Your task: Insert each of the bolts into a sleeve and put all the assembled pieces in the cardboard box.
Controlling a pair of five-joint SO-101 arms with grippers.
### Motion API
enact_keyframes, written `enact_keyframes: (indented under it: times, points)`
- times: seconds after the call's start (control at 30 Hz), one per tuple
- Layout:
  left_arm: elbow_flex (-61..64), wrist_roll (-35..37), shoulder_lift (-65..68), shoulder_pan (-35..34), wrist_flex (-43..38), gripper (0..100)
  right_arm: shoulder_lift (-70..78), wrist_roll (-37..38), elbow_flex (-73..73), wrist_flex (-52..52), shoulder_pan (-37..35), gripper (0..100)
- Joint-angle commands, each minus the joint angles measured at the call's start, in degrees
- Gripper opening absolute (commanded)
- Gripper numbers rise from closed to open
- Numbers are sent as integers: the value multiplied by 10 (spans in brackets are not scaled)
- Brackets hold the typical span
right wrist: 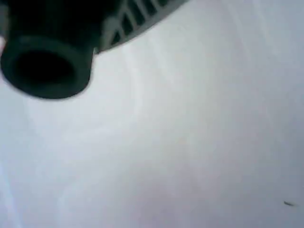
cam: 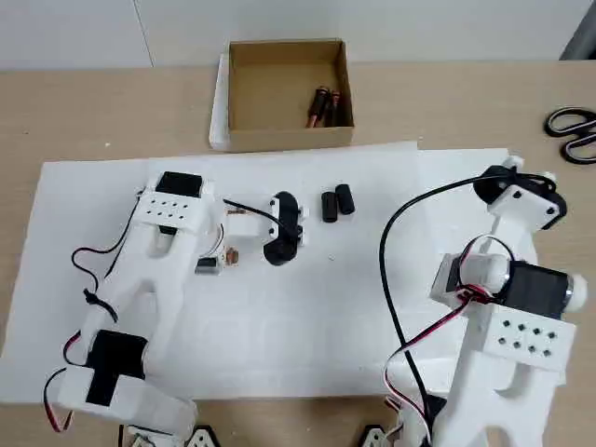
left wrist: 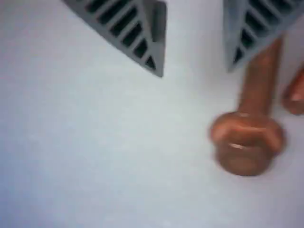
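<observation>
Bright, even light from above, with soft shadows on the white sheet (cam: pixel 307 307).

No text, label, brand, number or sign can be read on anything in these views.

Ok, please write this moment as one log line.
left tool: open over bolt on sheet | right tool: shut on sleeve | box: assembled pieces inside | loose sleeves: two on sheet
</observation>
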Motion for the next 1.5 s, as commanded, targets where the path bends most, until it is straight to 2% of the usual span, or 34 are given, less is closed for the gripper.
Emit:
enact_keyframes:
  times: [0.0,0.6,0.73,0.93,1.47]
  points:
    - [-14,-117,-2,13,-37,83,-12,-7,-2,6,5,2]
    - [-73,-97,101,18,-48,83,-12,-5,-2,4,5,2]
    - [-81,-98,99,20,-7,83,-12,-4,-2,4,5,2]
    - [-160,-110,101,8,81,83,-12,-4,-2,4,5,2]
    - [-140,-113,114,5,82,83,-12,-5,-2,3,5,2]
